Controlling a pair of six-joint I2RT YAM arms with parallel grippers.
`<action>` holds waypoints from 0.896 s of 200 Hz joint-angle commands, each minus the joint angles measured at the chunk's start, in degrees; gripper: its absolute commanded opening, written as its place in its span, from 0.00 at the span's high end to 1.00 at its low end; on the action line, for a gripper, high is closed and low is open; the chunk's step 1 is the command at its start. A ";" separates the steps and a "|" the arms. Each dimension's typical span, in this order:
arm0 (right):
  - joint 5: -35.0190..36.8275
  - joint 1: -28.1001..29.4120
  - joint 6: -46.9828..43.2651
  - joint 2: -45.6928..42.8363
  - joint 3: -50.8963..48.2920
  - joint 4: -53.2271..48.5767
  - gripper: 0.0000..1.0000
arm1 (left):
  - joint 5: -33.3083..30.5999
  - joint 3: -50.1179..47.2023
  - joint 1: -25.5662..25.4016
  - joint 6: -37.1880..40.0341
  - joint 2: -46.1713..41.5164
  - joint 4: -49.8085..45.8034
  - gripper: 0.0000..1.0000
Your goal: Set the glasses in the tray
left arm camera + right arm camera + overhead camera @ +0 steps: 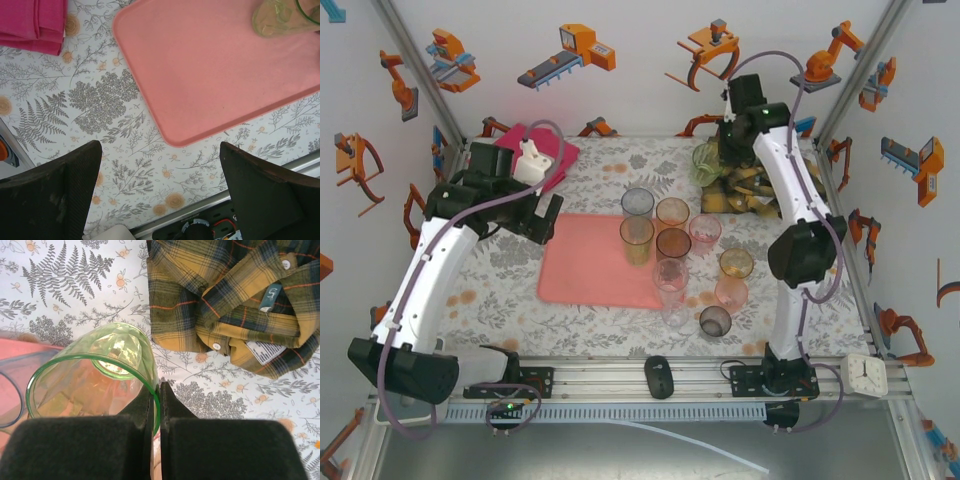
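Salmon tray holds several glasses; other glasses cluster beside it (green glass apart).

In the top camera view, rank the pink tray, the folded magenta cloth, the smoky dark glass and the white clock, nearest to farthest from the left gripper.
From the left gripper:
1. pink tray, just right of it.
2. folded magenta cloth, behind it, far left.
3. smoky dark glass, right of the tray, near edge.
4. white clock, near right corner.

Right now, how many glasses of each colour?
green glass: 1
blue-grey glass: 1
amber or brown glasses: 4
pink or clear glasses: 4 (crowded, less sure)
smoky dark glass: 1
total: 11
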 commanded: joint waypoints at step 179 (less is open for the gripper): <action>1.02 2.63 1.23 -22.44 -9.99 -7.99 0.98 | 4.77 -7.16 0.27 -2.63 -2.16 4.02 0.07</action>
